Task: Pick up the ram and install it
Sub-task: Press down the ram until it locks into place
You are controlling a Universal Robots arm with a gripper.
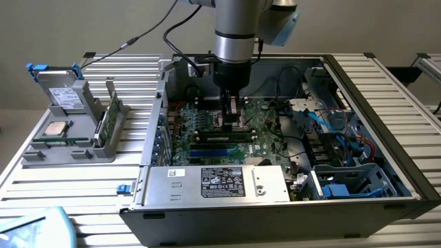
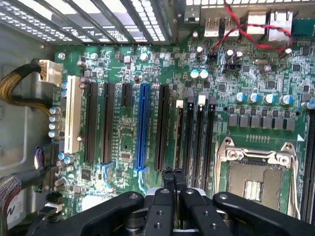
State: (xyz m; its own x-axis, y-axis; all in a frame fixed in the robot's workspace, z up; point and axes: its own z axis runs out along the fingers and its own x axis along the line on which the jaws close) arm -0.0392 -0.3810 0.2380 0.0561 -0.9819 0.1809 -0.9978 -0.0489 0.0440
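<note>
My gripper [image 1: 232, 120] hangs low inside the open computer case, over the motherboard [image 1: 206, 121]. In the wrist view its two black fingertips [image 2: 168, 178] are pressed together, shut, with nothing visible between them, at one end of the black memory slots [image 2: 194, 142]. A long thin stick with black chips, the ram [image 1: 224, 137], stands on edge in a slot just below the gripper in the exterior view. I cannot tell whether the fingertips touch it. Another green board [image 1: 103, 125] stands on edge in the grey holder [image 1: 69, 152] outside the case.
The empty processor socket [image 2: 256, 179] lies beside the memory slots. A silver power supply [image 1: 214, 183] fills the case's near side, with cables and a blue drive cage [image 1: 344, 188] at the exterior view's right. The holder also carries a processor chip [image 1: 57, 128] and a drive [image 1: 65, 95].
</note>
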